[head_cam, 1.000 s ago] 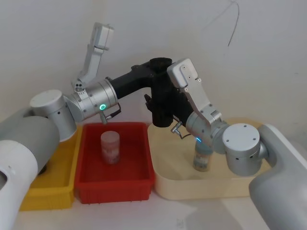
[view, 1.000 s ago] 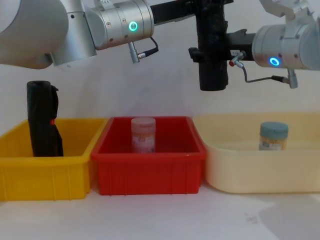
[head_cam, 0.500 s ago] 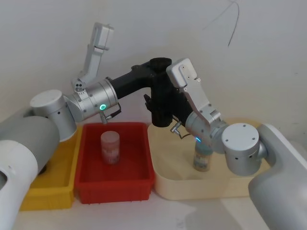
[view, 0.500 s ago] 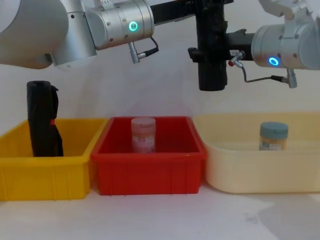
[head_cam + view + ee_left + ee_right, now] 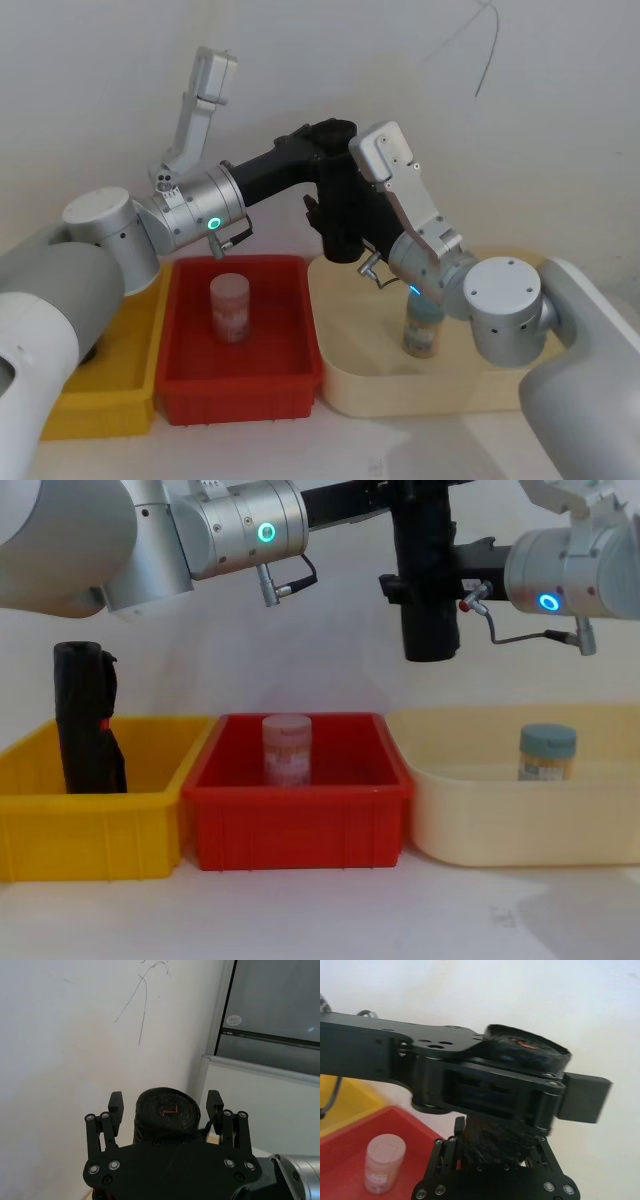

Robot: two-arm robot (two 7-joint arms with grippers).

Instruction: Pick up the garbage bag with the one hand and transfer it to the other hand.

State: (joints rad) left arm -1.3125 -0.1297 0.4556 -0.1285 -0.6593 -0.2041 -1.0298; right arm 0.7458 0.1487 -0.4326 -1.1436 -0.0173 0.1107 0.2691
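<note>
The garbage bag (image 5: 430,600) is a black roll hanging upright in the air above the gap between the red and cream bins. My right gripper (image 5: 432,585), on the blue-ringed arm, is shut on its middle from the right side. My left gripper (image 5: 415,492), on the green-teal-ringed arm, sits around the roll's top end. In the left wrist view its fingers (image 5: 116,1105) stand open, with a small gap to the garbage bag (image 5: 167,1115) on each side. The head view shows the garbage bag (image 5: 340,215) between both hands.
A second black roll (image 5: 88,720) stands in the yellow bin (image 5: 100,830) at the left. The red bin (image 5: 300,825) holds a pink jar (image 5: 287,748). A blue-lidded jar (image 5: 547,752) stands in the cream tray (image 5: 520,825). A white wall lies close behind.
The left gripper's fingers have spread off the roll's top. The roll, held by the right gripper, has shifted slightly to the right.
</note>
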